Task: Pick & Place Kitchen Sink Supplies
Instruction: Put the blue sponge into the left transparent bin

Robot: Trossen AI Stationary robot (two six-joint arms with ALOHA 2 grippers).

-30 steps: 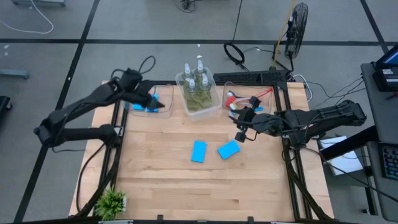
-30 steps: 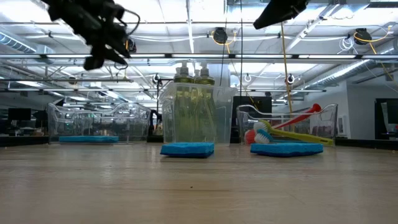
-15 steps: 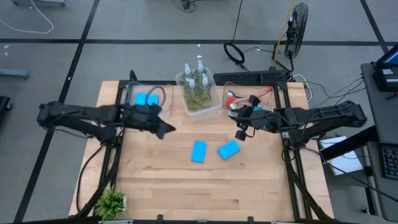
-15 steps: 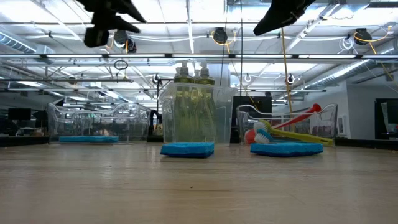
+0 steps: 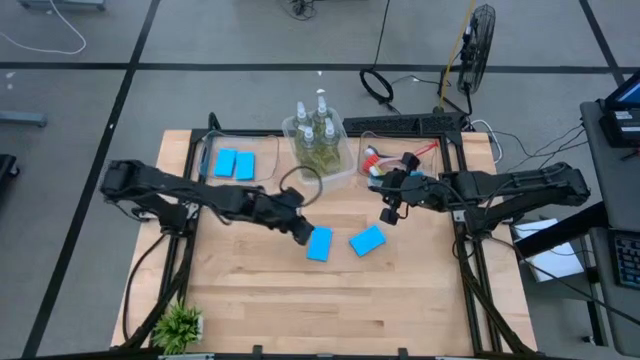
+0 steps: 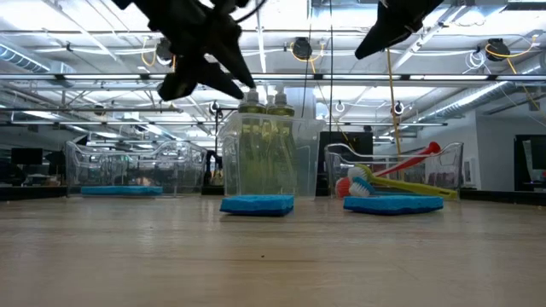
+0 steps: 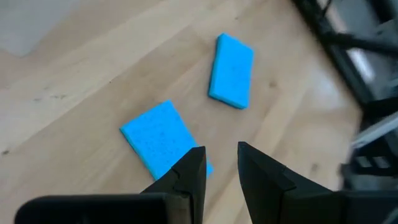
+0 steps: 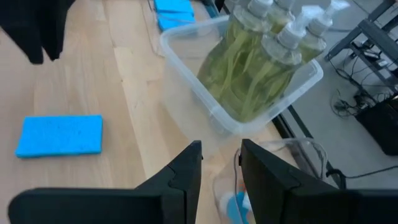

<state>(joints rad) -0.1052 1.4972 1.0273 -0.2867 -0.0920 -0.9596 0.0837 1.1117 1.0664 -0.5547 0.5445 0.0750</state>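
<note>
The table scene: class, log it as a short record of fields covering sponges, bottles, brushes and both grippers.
Loose sponges: two on the table
Binned sponges: two in the left bin
Bottles: four in the middle bin
Brushes: in the right bin
Left gripper: empty, narrowly parted, beside a loose sponge
Right gripper: empty, narrowly parted, above the table

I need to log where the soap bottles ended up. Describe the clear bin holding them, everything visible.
The clear bin is a see-through plastic tub with a rolled rim, standing upright at the back middle of the wooden table. Inside stand four small bottles of yellow-green liquid with white pump tops, packed close together. A second clear bin with brushes sits right beside it. A blue sponge lies on the table in front, apart from it. Neither end effector touches it.
</note>
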